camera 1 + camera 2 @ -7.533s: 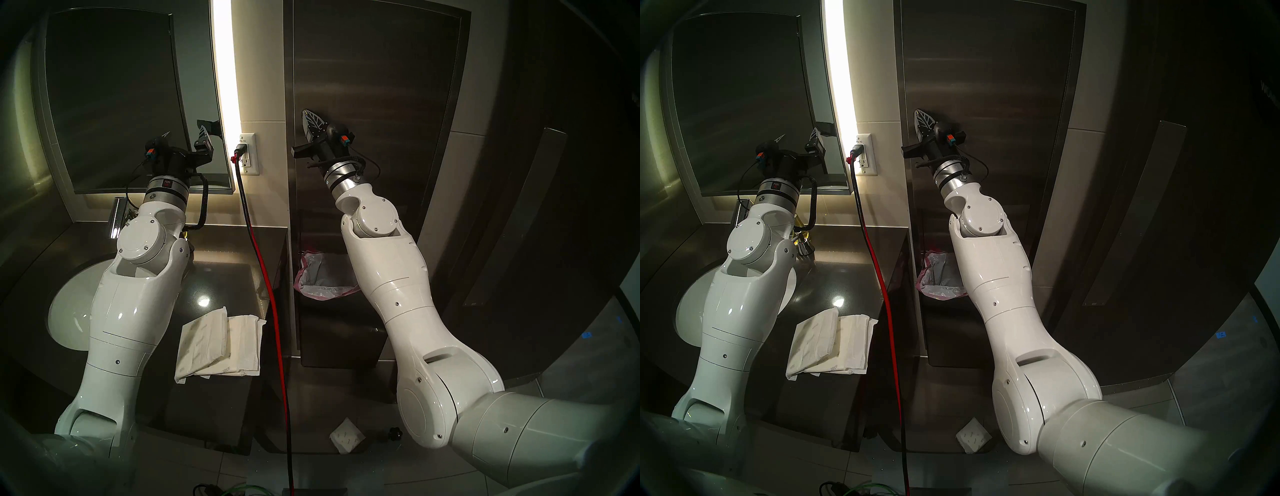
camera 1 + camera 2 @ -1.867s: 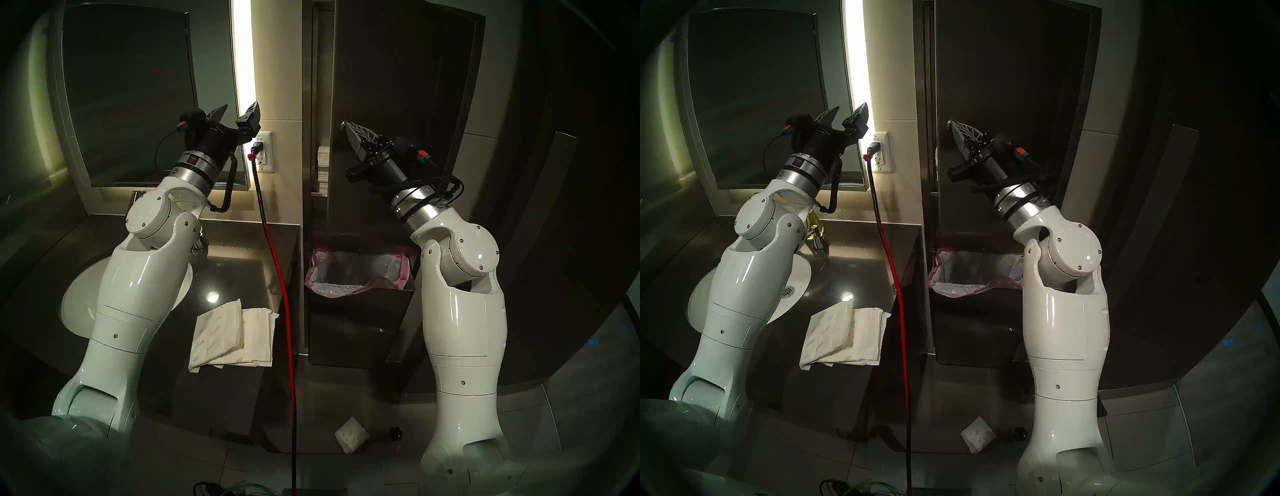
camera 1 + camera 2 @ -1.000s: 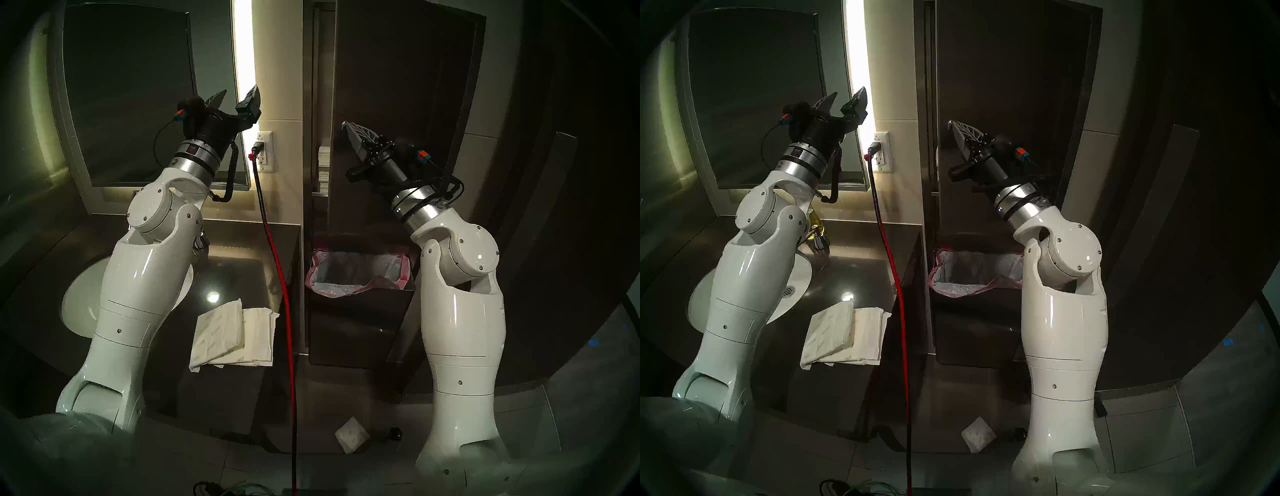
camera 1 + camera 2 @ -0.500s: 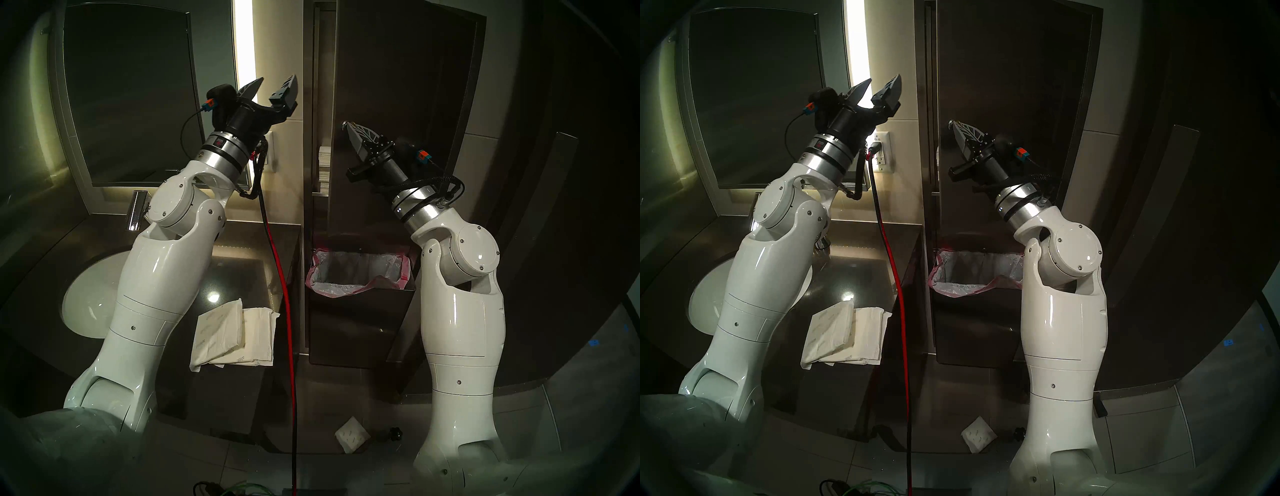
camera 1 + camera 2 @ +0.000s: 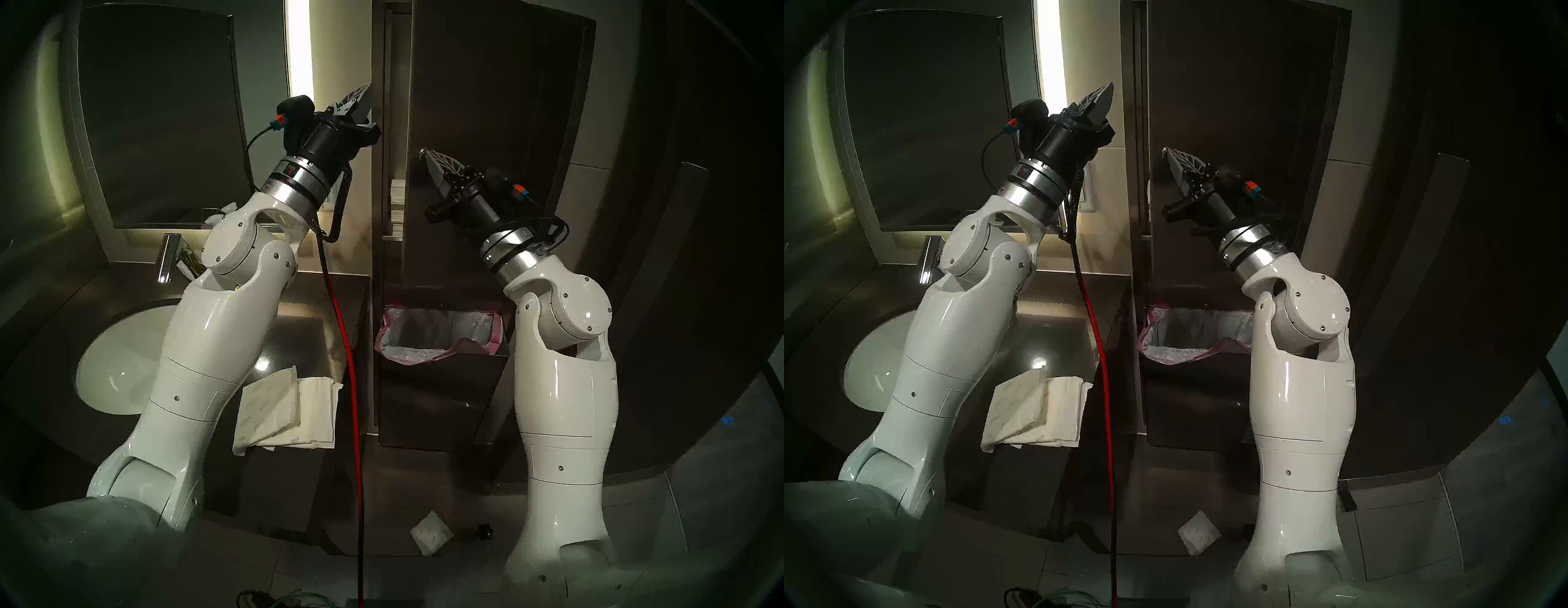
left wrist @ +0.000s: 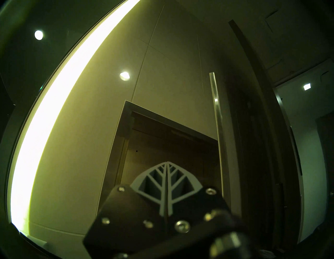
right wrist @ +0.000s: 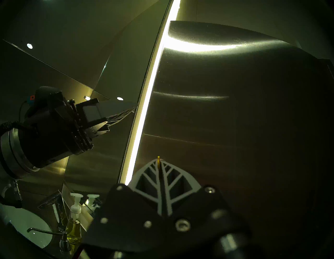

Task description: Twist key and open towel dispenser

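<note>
Brushed steel made up the towel dispenser (image 5: pixel 488 127) at upper centre, its door ajar: stiff, slick, best pulled by its free edge. The right gripper (image 7: pixel 159 163) was clenched on the tiny amber key (image 7: pixel 158 160) against the door; the left gripper (image 5: pixel 365 91) was clenched empty beside the opening.

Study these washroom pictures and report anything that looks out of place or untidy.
A folded paper towel and a small black knob lie on the floor tiles below the waste bin. More paper towels sprawl loose on the counter. The towel dispenser door stands ajar.
</note>
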Robot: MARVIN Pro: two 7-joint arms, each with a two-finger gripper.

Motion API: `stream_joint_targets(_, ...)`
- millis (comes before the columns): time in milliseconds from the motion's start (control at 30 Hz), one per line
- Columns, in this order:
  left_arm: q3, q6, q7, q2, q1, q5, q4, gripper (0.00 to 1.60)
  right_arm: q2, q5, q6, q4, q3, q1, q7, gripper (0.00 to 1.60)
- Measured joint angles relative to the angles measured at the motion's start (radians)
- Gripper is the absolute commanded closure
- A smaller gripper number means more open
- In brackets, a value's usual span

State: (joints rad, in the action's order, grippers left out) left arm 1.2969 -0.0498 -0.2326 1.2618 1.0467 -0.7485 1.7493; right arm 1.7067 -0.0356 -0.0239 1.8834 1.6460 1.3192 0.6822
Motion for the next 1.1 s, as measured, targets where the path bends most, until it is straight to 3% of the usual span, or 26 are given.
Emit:
stream_joint_targets(467, -0.074, 0.041, -0.053, 0.023, -0.031, -0.020, -0.051, 1.60, 0.001, 0.002, 0.000, 0.000, 0.003, -0.001, 0.003, 1.60)
stream_joint_targets(1100, -0.095, 0.039, -0.075, 0.047, -0.081, -0.036, -0.124, 1.60, 0.000, -0.002, 0.000, 0.001, 0.010, 0.000, 0.009, 1.60)
